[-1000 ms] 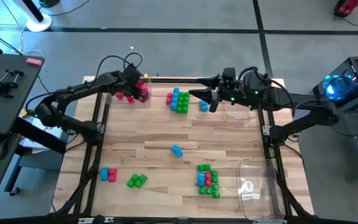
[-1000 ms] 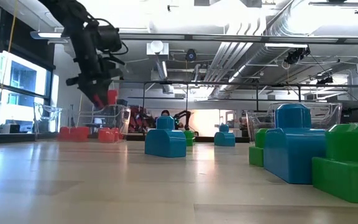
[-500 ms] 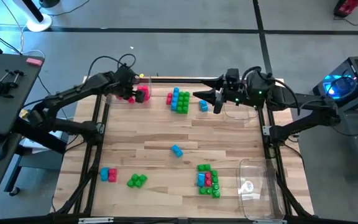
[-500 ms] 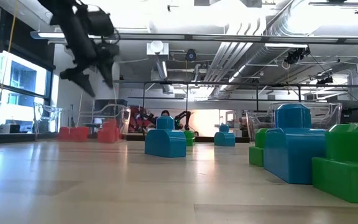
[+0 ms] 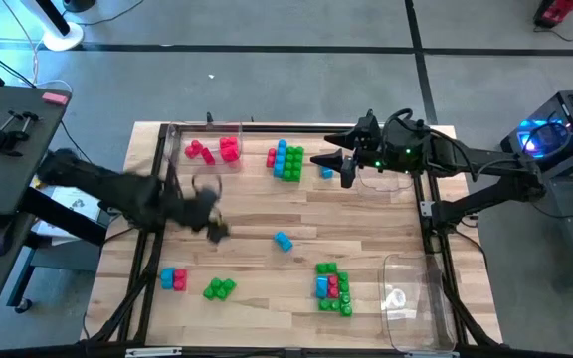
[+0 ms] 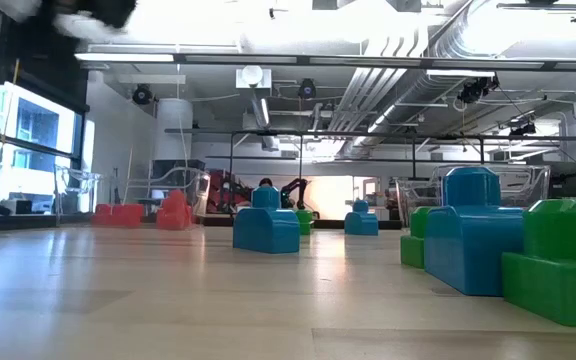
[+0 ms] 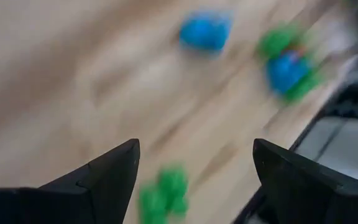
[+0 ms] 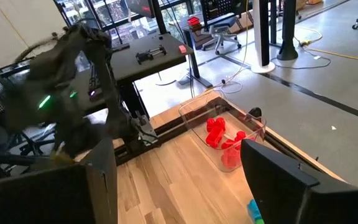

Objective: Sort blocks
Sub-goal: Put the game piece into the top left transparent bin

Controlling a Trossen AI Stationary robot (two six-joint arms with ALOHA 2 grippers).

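Observation:
My left gripper [image 5: 218, 230] is open and blurred, above bare wood left of the middle; nothing is between its fingers [image 7: 194, 149]. Beyond it lie a single blue block [image 5: 283, 240], a green block group [image 5: 219, 288] and a mixed cluster [image 5: 333, 286]. Red blocks [image 5: 213, 151] lie in the clear tray [image 5: 174, 139] at the far left. My right gripper [image 5: 330, 165] is open at the far edge, beside a small blue block [image 5: 326, 172] and a green-and-blue block group [image 5: 286, 159]; it holds nothing [image 8: 179, 168].
A blue-and-red pair [image 5: 173, 278] lies near the front left. One clear tray [image 5: 391, 180] sits under my right arm and another [image 5: 406, 298] at the front right. Open wood lies in the middle of the table.
My left gripper opened above the far-left tray and let go of a red block, which now lies in the tray with the other red ones. The gripper then swung fast toward the table's near edge and middle, staying open.

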